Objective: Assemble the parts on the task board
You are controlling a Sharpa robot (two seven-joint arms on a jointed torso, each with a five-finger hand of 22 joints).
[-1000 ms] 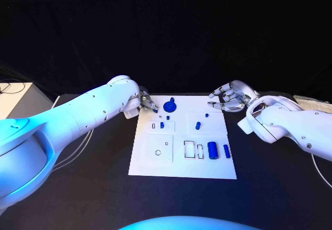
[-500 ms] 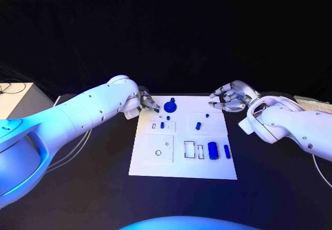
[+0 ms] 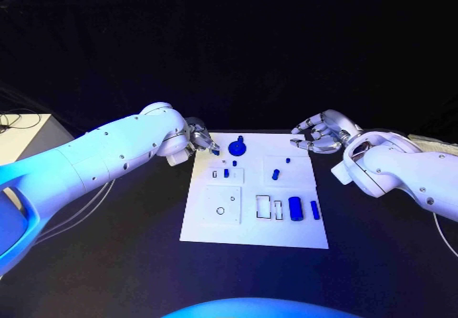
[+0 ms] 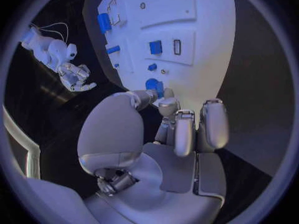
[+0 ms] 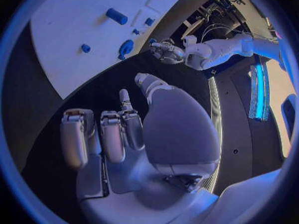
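The white task board point(image 3: 250, 228) lies mid-table. On its far part stands a blue round knob point(image 3: 237, 146), with a small blue piece point(image 3: 235, 163) and two short blue pegs point(image 3: 226, 173) point(image 3: 276, 175) nearer. A blue cylinder point(image 3: 296, 208) and a blue bar point(image 3: 315, 210) lie at the near right. My left hand point(image 3: 201, 141) hovers at the board's far left corner; its thumb and forefinger tips point(image 4: 167, 104) sit just short of the knob point(image 4: 152, 84), the other fingers curled. My right hand point(image 3: 320, 135) hangs past the far right corner, fingers loosely bent, holding nothing point(image 5: 118, 134).
A white box point(image 3: 24, 132) with cables stands off the table's left side. Pale papers point(image 3: 427, 140) lie at the far right edge. Black table surface surrounds the board point(image 5: 69, 30) on all sides.
The whole picture has shifted slightly, so the camera moved. My left hand has risen slightly, lifting another small blue piece; my right hand stays where it was beside the board's far right corner, and the other parts have not moved.
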